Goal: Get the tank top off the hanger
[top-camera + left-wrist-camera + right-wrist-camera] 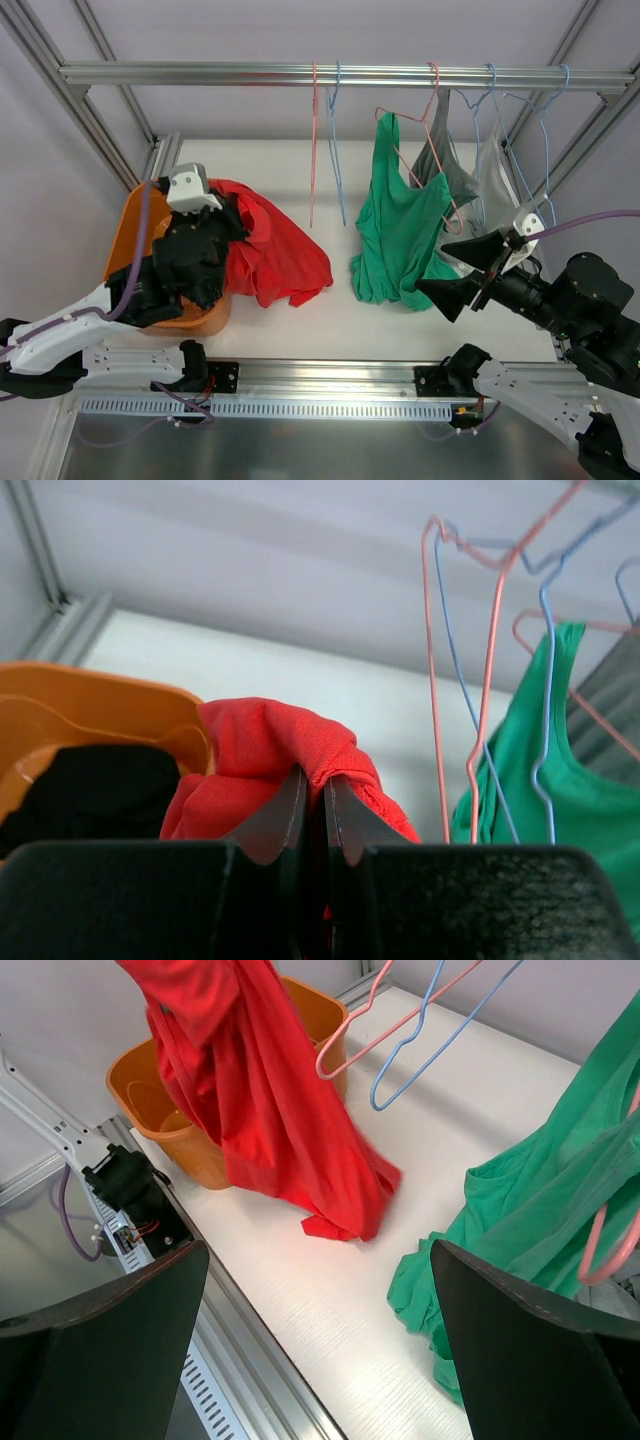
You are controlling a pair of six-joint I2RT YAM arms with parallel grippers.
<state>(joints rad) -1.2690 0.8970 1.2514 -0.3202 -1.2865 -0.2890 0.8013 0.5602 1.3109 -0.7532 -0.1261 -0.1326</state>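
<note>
A red tank top (275,250) is off its hanger and drapes from my left gripper (232,215) down onto the white table beside the orange basket (125,240). In the left wrist view the left gripper (315,780) is shut on a fold of the red tank top (265,745). A bare pink hanger (313,150) and a bare blue hanger (335,150) hang from the rail (200,72). My right gripper (440,268) is open and empty, just right of the green tank top (400,230). It looks across the table (318,1250) at the red tank top (260,1110).
The green tank top hangs askew on a pink hanger (420,130), its hem above the table. A grey top (455,170) and a white top (495,180) hang on blue hangers at the right. A black garment (90,780) lies in the orange basket (90,695).
</note>
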